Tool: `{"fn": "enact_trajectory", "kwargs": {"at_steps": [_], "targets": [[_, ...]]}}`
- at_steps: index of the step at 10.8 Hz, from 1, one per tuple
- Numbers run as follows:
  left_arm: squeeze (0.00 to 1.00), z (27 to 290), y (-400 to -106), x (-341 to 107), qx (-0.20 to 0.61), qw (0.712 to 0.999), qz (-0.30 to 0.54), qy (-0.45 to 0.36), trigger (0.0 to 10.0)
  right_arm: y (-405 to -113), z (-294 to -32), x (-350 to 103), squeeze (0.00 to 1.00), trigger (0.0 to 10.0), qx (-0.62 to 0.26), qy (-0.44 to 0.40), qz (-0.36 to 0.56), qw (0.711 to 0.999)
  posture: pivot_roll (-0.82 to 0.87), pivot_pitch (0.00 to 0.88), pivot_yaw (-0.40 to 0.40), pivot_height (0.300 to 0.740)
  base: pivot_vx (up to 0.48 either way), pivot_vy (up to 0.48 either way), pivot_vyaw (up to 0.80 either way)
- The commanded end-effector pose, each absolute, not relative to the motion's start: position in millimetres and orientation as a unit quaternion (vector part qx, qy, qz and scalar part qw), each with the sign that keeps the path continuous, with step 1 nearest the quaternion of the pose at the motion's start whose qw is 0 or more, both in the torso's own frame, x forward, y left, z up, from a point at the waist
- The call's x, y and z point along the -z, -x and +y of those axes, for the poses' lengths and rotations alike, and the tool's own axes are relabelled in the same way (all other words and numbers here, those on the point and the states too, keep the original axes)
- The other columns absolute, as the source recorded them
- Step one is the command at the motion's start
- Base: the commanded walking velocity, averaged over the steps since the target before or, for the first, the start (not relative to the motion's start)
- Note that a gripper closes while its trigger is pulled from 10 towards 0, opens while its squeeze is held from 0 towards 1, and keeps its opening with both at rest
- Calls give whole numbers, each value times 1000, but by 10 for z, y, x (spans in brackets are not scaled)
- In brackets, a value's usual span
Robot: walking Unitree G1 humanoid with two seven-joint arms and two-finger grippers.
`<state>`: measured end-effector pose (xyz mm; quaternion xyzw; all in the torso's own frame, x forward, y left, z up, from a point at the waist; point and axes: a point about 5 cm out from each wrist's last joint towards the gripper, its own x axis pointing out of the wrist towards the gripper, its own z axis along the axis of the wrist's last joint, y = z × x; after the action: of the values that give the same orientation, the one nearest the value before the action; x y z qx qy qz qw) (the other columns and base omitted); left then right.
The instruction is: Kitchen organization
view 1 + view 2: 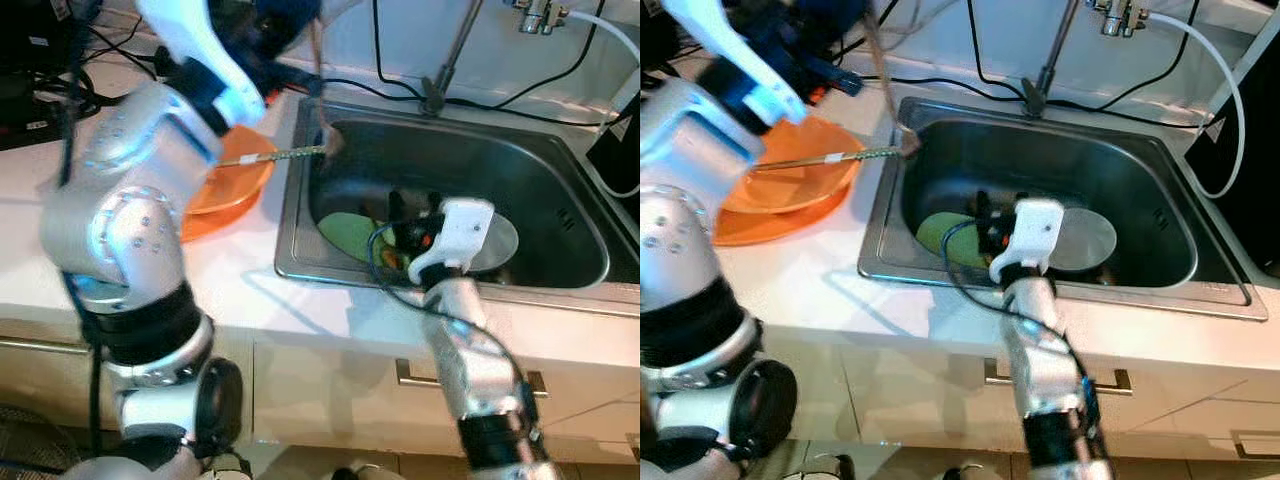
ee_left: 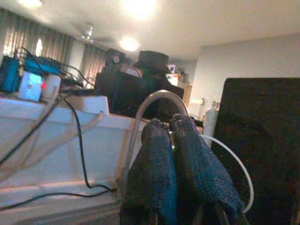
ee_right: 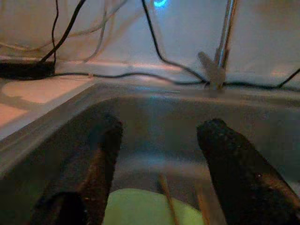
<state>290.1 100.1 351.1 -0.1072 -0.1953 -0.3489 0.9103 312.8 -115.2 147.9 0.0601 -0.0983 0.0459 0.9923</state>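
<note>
A steel sink holds a green plate and a grey plate. My right gripper reaches into the sink just above the green plate. Its fingers stand open with nothing between them, and thin sticks lie on the green plate below. An orange bowl sits on an orange plate on the counter left of the sink. A thin stick reaches from above the bowl to above the sink. My left gripper is raised at the back with its fingers shut; another thin stick hangs beside it.
The faucet stands behind the sink, with black cables along the back wall. A black object stands at the right of the sink. Below the white counter are cabinet fronts with a handle.
</note>
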Motion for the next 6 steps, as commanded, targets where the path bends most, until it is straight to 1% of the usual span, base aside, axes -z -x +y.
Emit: {"fn": "enact_trajectory", "kwargs": {"at_steps": [1, 2, 3, 4, 5, 6], "targets": [[0, 889, -2906, -3444, 364, 908, -180, 106, 10000, -3159, -1269, -1495, 0, 10000, -27, -52, -103, 993, -7, 57, -133, 740, 0, 0, 0], [0, 794, -2986, -3237, 373, 908, -143, 122, 10000, -3214, -1441, -1603, 573, 10000, -11, -43, -119, 992, -21, 54, -127, 740, 0, 0, 0], [0, 745, -3017, -3095, 380, 910, -123, 113, 10000, -3243, -1564, -1698, 1000, 10000, -9, -45, -128, 991, -25, 56, -126, 740, 0, 0, 0], [0, 703, -3027, -3023, 381, 912, -114, 100, 10000, -3252, -1585, -1759, 835, 10000, -39, -36, -131, 990, -25, 56, -126, 740, 0, 0, 0], [0, 672, -3035, -2974, 381, 913, -108, 96, 10000, -3252, -1590, -1815, 0, 10000, -69, -25, -136, 988, -25, 56, -126, 740, 0, 0, 0], [0, 648, -3033, -2945, 383, 913, -106, 96, 10000, -3246, -1589, -1858, 0, 10000, -94, -21, -137, 986, -32, 62, -123, 740, 0, 0, 0]]}}
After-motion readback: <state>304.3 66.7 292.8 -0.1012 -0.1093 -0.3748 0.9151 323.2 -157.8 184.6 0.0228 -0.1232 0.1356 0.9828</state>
